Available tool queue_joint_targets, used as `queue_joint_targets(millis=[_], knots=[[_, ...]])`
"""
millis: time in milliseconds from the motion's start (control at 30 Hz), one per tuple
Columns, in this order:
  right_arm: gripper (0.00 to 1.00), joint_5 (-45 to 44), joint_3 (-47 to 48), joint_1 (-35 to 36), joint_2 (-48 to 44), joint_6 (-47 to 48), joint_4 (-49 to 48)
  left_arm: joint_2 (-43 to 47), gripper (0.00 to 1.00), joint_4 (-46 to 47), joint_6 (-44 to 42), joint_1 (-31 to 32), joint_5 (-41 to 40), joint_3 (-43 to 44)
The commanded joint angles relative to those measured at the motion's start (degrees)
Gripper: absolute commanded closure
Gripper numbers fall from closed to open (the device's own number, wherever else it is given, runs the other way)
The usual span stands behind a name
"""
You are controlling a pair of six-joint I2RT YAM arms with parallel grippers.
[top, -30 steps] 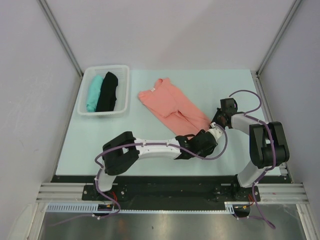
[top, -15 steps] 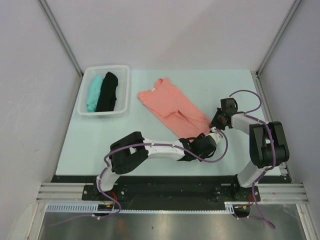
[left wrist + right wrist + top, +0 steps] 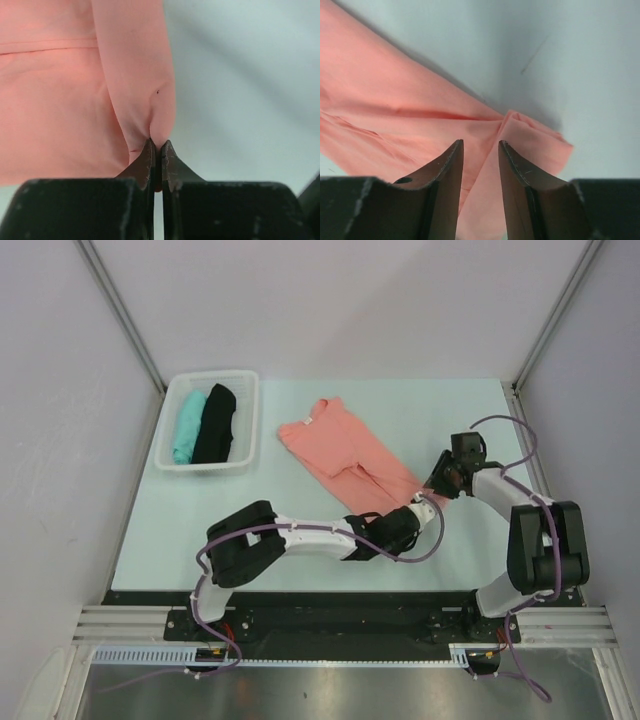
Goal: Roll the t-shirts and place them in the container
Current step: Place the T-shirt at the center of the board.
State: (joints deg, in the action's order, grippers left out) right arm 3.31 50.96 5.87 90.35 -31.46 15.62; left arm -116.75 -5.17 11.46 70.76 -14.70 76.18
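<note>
Since a second ago, the left gripper (image 3: pixel 412 512) has been closed at the near corner of the salmon-pink soft cloth t-shirt (image 3: pixel 345 445), and the right gripper (image 3: pixel 438 483), just beside it, has been let open, apparently so that the hem is handed over. From above, the shirt is seen spread flat on the pale green table (image 3: pixel 450 410), stretching away from both claws towards the white plastic basket (image 3: pixel 205 468), where a teal folded shirt (image 3: pixel 186 425) and a black folded shirt (image 3: pixel 215 423) are kept well apart from them. At the left wrist, the left gripper (image 3: pixel 156 145) is shown pinched tight on a fold of the shirt (image 3: pixel 60 100), presumably to start the roll. At the right wrist, the right gripper (image 3: pixel 480 145) is held narrowly parted above the crumpled corner (image 3: pixel 530 140), gripping nothing.
</note>
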Motion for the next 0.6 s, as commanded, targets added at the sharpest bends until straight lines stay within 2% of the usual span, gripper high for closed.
queue_joint_targets(millis=[0, 33, 167, 333, 567], knots=[[0.61, -3.3, -0.2, -2.0, -8.2, -1.0, 4.7, 6.1, 1.0, 4.9, 5.5, -1.1, 14.2, -4.7], [0.6, -3.3, -0.6, -2.0, -9.7, -1.4, 5.0, 6.4, 1.0, 6.8, 7.7, -1.8, 18.6, -5.4], [0.6, -5.2, -3.8, -2.2, -16.7, -2.9, 8.5, 7.4, 1.0, 10.4, 12.3, -2.8, 26.2, -8.8], [0.6, -3.9, -12.4, -2.0, -28.4, -5.7, 12.8, 9.1, 1.0, 15.7, 19.4, -4.7, 32.2, -13.1], [0.6, -6.1, -16.4, -1.1, -37.5, -8.6, 20.7, 9.3, 1.0, 24.2, 27.4, -9.2, 42.1, -19.5]])
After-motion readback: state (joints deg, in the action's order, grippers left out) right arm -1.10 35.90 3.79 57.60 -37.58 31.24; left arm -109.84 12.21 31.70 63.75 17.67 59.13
